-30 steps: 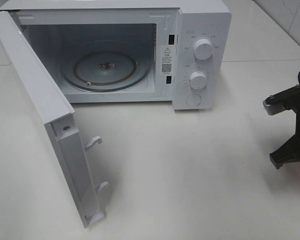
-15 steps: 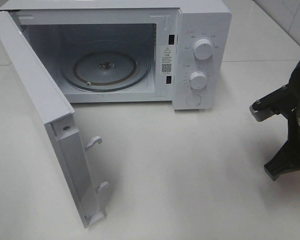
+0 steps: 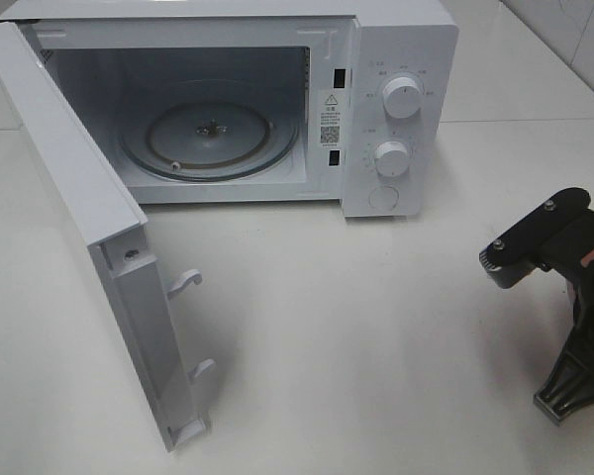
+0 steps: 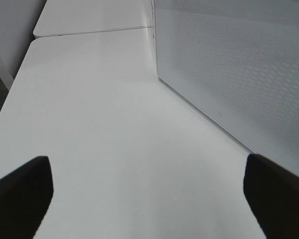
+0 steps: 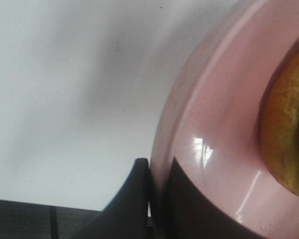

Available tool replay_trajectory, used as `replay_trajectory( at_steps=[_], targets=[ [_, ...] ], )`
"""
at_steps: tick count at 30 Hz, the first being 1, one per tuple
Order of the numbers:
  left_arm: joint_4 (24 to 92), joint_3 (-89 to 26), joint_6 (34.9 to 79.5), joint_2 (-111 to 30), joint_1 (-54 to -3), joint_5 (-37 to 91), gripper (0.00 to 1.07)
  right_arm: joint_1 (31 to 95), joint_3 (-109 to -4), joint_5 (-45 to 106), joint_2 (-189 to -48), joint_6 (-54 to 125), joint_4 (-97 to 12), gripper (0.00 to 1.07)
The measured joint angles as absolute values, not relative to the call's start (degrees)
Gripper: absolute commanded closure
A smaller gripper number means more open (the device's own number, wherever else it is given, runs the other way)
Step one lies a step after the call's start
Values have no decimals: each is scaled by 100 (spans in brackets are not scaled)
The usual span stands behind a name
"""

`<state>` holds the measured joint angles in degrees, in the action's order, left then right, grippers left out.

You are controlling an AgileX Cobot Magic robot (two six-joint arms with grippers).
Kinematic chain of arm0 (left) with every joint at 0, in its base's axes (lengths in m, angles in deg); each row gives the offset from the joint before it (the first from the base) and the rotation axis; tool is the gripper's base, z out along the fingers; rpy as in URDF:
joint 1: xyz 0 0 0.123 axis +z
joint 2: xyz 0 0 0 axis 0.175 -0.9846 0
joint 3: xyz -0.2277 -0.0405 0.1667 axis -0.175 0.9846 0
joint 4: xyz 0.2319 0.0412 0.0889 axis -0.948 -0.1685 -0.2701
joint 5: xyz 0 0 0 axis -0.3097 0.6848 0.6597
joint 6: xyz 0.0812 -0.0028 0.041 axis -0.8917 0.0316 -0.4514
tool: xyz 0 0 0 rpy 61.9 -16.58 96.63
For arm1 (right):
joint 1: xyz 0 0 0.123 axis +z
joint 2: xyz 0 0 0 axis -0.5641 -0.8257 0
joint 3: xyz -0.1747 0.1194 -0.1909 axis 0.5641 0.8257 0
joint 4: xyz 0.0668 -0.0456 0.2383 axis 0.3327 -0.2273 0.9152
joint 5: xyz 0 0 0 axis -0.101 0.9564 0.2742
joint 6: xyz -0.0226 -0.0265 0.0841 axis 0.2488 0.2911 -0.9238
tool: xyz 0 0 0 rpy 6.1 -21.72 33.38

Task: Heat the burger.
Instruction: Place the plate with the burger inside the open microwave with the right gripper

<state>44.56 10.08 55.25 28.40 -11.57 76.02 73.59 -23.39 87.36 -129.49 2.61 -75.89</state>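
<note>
**Burger on pink plate, gripped at the rim, off to the right of the open microwave**

In the right wrist view, the right pincer (image 5: 158, 167) is closed tight on the rim of a pink plate (image 5: 214, 119), one dark finger (image 5: 132, 199) on the outside of the rim and the other on the plate's inner face. The burger (image 5: 289, 129) sits on that plate, and only the edge of its golden-tan bun shows. Whether the plate rests on the white tabletop (image 5: 65, 99) or hangs above it, I cannot tell.

The left pincer (image 4: 147, 164) is spread wide and holds nothing. Its two black fingertips (image 4: 20, 199) stand far apart over bare tabletop, with a white panel bearing a fine dotted pattern (image 4: 239, 74) standing just beside it.

From the high camera, the right arm (image 3: 559, 233) comes in at the right edge, over the tabletop and well apart from the microwave (image 3: 396, 49). The plate and burger are almost wholly hidden behind it in this view.

Nearer the camera on the left, the microwave door (image 3: 69, 198) is swung fully open, its two latch hooks (image 3: 185, 282) pointing toward the middle. Behind it the cavity stands open, with the glass turntable (image 3: 210, 134) lying bare inside. Two round knobs (image 3: 403, 98) sit one above the other on the control panel on the right, with a round button (image 3: 383, 198) beneath them.
</note>
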Motion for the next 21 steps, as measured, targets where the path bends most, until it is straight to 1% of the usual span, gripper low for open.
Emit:
replay_trajectory(
  at_steps=[1,3,6,11,12,14,17,21],
  targets=[
    [4456,1008,5525,2840,-1157,7602,10,7359,-2339,8736,-12949,261,-7589,107],
    [4456,1008,5525,2840,-1157,7602,10,7582,-2264,8822,-12817,255,-7572,107],
    [4456,1008,5525,2840,-1157,7602,10,7645,-2247,8868,-12788,255,-7566,107],
    [4451,1008,5525,2840,-1157,7602,10,8149,-2190,8988,-12674,255,-7514,107],
    [4451,1008,5525,2840,-1157,7602,10,8149,-2190,8988,-12674,255,-7514,107],
    [4451,1008,5525,2840,-1157,7602,10,8522,-2190,8983,-12639,261,-7509,107],
    [4451,1008,5525,2840,-1157,7602,10,8608,-2190,8983,-12639,266,-7509,107],
    [4451,1008,5525,2840,-1157,7602,10,8946,-2190,8983,-12639,398,-7572,107]
  ],
)
